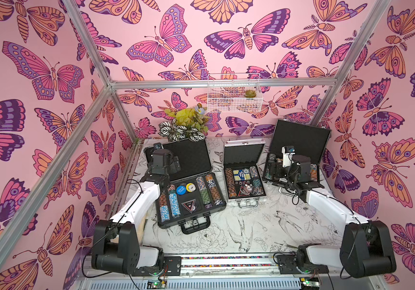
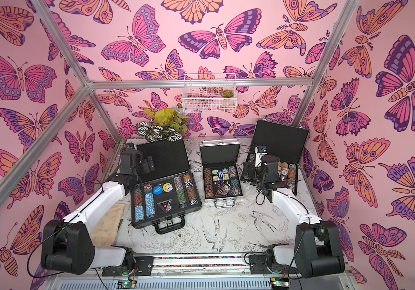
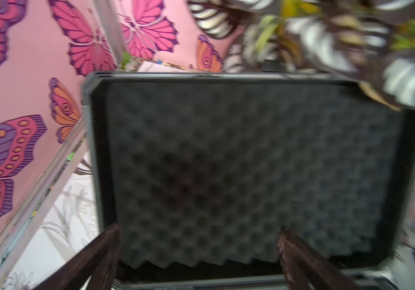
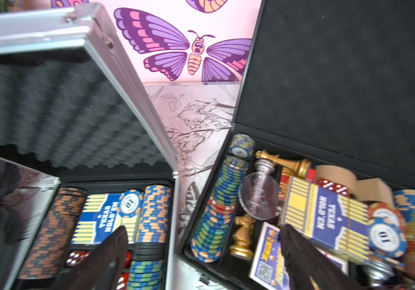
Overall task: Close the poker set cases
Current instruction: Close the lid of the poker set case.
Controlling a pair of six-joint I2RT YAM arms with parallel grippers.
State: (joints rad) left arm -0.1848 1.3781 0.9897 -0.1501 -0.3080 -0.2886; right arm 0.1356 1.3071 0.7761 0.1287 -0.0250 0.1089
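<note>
Butterfly walls [image 1: 50,75] enclose a bird-sketched table [image 1: 226,233] bearing three open cases: large dark case [image 1: 191,157], silver case [image 1: 244,155], black case [image 1: 299,140]. Left gripper [image 3: 199,228] gapes empty facing the dark lid [image 3: 251,163]; right gripper [image 4: 204,227] gapes empty above the black case.

Both top views are brightly and evenly lit, with soft shadows thrown on the table [image 1: 226,226] and the walls stretched toward the edges. The wrist views are smeared by motion blur, the plant [image 3: 327,37] worst; glare is caught on the rim of the silver case [image 4: 38,35].

Right arm [image 1: 327,206] hides much of black case [image 1: 299,140]
</note>
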